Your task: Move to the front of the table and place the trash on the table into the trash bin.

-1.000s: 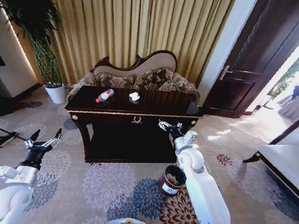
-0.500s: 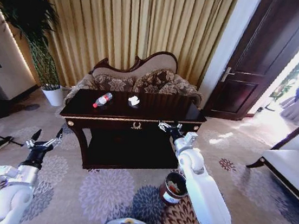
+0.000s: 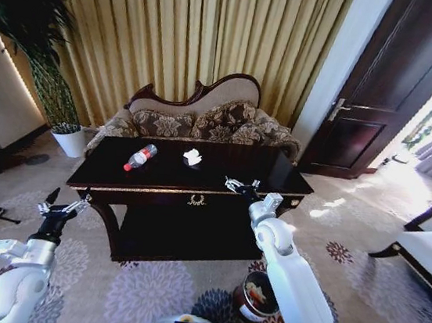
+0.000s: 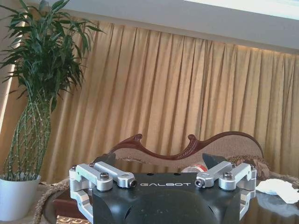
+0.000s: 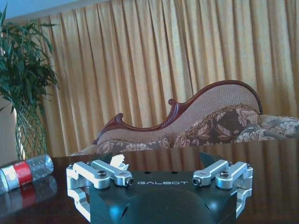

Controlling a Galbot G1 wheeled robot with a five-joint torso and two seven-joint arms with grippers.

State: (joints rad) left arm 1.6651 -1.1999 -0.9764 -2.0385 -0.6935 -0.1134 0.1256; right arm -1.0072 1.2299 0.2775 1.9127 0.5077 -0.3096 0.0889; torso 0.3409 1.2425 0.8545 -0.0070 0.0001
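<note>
Facing table [image 3: 158, 183], both arms raised, nothing gripped.
Left gripper [image 3: 62, 204] spread wide, empty, off table's left end. Bottle [image 3: 139, 156] far-left on top, crumpled paper [image 3: 192, 157] mid-far. Right gripper [image 3: 238, 185] spread, empty, above the near-right top. Trash bin [image 3: 260, 295] on floor, near right.

Across the top of my head view I see gold pleated curtains [image 3: 192, 32] hanging floor to ceiling. Just below them, at centre, stands a carved dark-wood sofa [image 3: 198, 116] with patterned brown cushions. A tall leafy plant [image 3: 28, 20] in a white pot [image 3: 69, 141] fills the upper left. At upper right a dark wooden door [image 3: 398, 89] has bright daylight beside it. The lower frame shows beige carpet [image 3: 143, 302] with large flower medallions.
</note>
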